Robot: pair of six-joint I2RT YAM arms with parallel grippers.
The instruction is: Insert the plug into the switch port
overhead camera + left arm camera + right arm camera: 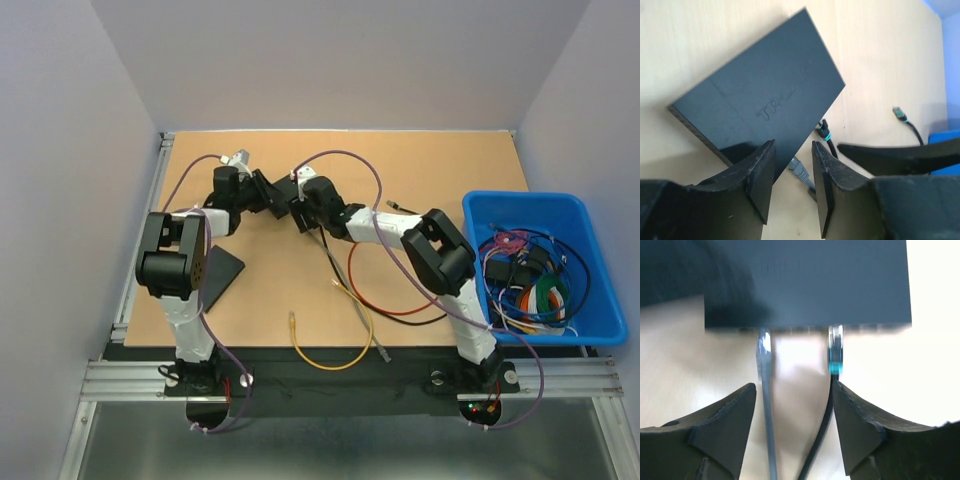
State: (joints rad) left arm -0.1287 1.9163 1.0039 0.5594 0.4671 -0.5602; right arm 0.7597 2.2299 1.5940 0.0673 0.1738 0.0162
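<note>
Only one mark is coming close to being readable. It is sitting on the dark top face of the switch (765,95) in the left wrist view, where embossed lettering in the casing's own colour is running diagonally across the lid. It is starting with a "T" followed by what is probably a "P", and the remaining characters are fading beyond reading. The right wrist view is showing that face too blurred for any text.

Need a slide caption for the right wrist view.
Right gripper open below the flat black switch box, with a grey-cabled plug and a teal-banded black-cabled plug meeting its port edge.
</note>
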